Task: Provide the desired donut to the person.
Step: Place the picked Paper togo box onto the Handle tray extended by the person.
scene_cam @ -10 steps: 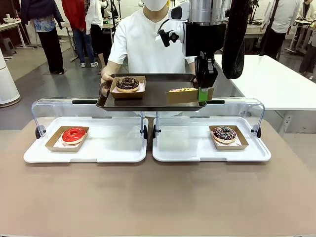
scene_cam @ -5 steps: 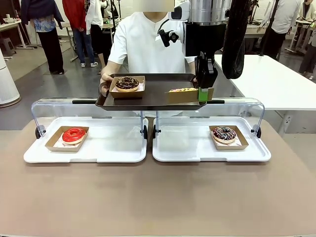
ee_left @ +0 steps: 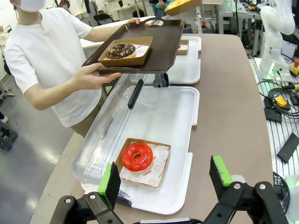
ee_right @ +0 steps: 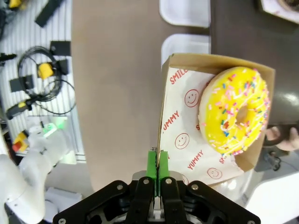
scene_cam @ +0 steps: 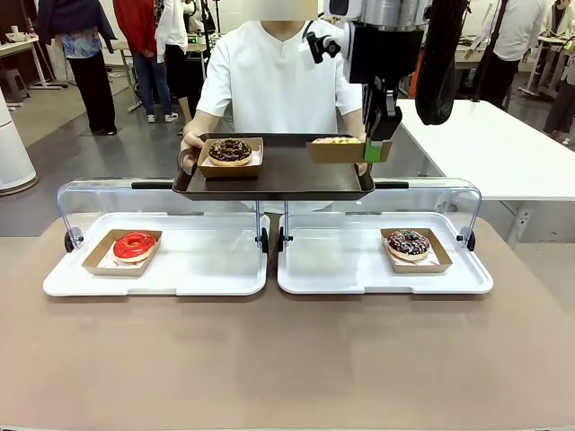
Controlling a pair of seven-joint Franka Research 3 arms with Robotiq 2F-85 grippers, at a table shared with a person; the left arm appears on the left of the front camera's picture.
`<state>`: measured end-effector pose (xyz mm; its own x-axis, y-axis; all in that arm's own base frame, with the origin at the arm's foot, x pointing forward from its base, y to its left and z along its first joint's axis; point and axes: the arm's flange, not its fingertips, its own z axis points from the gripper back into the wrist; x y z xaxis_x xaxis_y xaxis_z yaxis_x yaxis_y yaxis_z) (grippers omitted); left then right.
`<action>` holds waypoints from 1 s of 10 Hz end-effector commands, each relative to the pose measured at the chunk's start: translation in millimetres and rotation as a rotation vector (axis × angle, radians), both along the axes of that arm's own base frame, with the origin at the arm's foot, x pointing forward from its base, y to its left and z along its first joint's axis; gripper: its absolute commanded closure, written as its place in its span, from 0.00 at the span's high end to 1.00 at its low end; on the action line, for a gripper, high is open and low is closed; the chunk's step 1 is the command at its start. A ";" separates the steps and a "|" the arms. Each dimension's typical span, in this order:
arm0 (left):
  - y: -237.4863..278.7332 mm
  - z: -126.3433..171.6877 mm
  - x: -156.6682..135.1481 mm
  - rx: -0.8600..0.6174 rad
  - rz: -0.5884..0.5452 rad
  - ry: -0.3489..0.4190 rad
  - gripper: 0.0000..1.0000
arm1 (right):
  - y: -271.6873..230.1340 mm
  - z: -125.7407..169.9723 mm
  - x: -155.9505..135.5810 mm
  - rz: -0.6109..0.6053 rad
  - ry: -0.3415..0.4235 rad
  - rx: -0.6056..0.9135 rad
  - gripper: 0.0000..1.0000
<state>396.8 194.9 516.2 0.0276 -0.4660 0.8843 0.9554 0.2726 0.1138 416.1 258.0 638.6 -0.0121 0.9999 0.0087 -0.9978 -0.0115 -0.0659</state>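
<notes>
My right gripper (scene_cam: pixel 375 149) is shut on the edge of a cardboard box (ee_right: pixel 164 121) that holds a yellow sprinkled donut (ee_right: pixel 233 109). The box (scene_cam: pixel 337 148) hangs just above the right end of the brown tray (scene_cam: pixel 274 178). The person (scene_cam: pixel 269 72) in a white shirt holds that tray in both hands behind the display cases. A chocolate donut (scene_cam: pixel 231 150) in its box rests on the tray's left part. My left gripper (ee_left: pixel 165 179) is open off to the side of the left case, facing a red donut (ee_left: pixel 137 157).
Two white display trays with raised clear lids (scene_cam: pixel 162 190) lie across the table. The left one holds the red donut (scene_cam: pixel 135 244), the right one a chocolate sprinkled donut (scene_cam: pixel 409 242). Near me the brown tabletop (scene_cam: pixel 287 359) is bare. Bystanders stand far behind.
My right gripper has moved with the yellow donut's box, which now sits closer to the person over the brown tray. The person's tray shifted slightly. The left arm has not moved.
</notes>
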 end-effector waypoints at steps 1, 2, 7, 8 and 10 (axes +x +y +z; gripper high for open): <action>0.5 1.3 -1.5 0.001 -0.001 -0.003 1.00 | -4.3 6.1 43.8 0.049 0.013 0.029 0.02; 0.5 1.3 -1.5 0.001 -0.001 -0.003 1.00 | -6.2 8.7 60.8 0.092 0.052 0.050 0.02; 0.5 1.3 -1.5 0.001 -0.001 -0.003 1.00 | 5.6 3.0 141.0 0.109 0.093 0.064 0.02; 0.5 1.3 -1.5 0.001 -0.001 -0.003 1.00 | 7.6 -3.0 155.1 0.089 0.098 0.066 0.02; 0.5 1.3 -1.5 0.001 -0.001 -0.003 1.00 | 10.8 -20.7 175.7 0.054 0.121 0.066 0.02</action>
